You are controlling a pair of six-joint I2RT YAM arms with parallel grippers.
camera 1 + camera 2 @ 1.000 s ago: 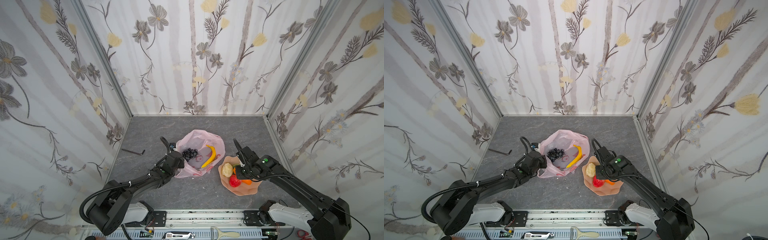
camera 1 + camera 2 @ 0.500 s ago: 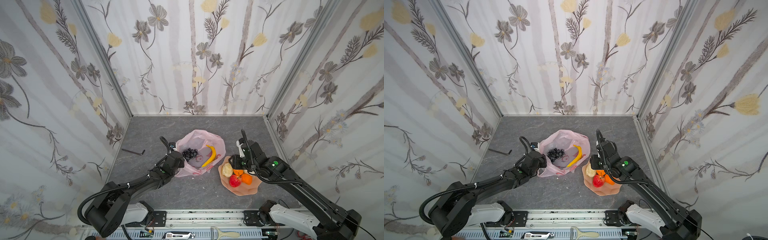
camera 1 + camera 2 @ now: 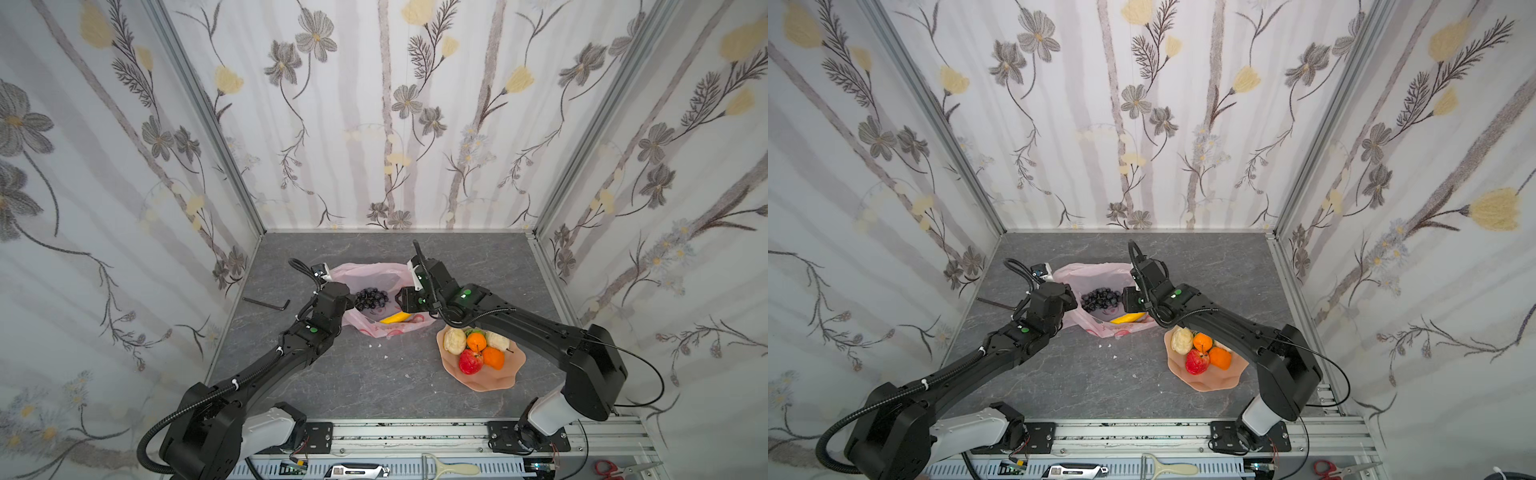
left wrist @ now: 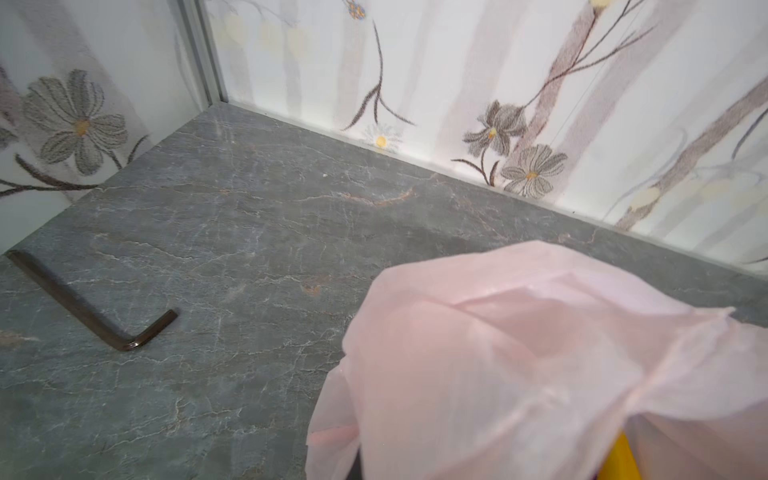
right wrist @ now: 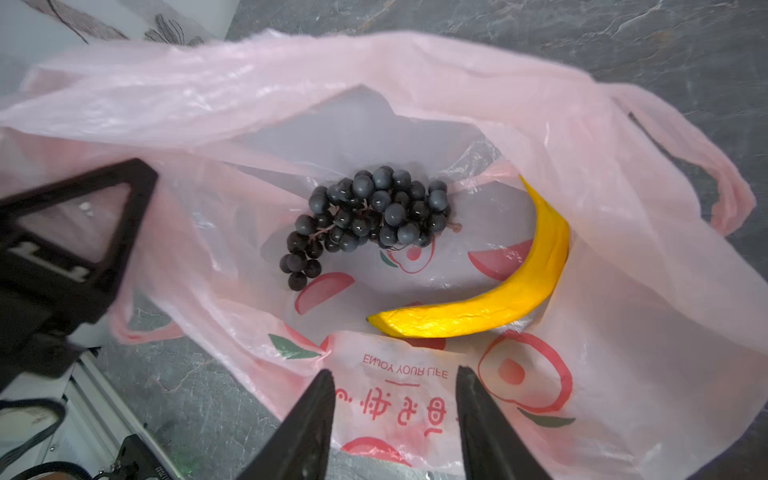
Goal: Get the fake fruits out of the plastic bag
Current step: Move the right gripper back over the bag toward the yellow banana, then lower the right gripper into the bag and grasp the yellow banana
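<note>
The plastic bag (image 5: pixel 623 291) is being held open mid-table, grape bunch (image 5: pixel 365 216) and banana (image 5: pixel 498 299) inside; its rim is being pinched by the left gripper (image 3: pixel 352 301), the fingers of the right gripper (image 5: pixel 395 415) being held spread above it

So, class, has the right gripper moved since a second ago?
Yes. In the top views the right gripper moved from over the dish, which stayed put, leftward to above the bag.

I count one bag (image 3: pixel 365 272), one banana (image 5: pixel 478 309), one grape bunch (image 5: pixel 365 216), two oranges (image 3: pixel 476 340), one apple (image 3: pixel 471 361), two beige lumps (image 3: pixel 454 340), one dish (image 3: pixel 494 382)
</note>
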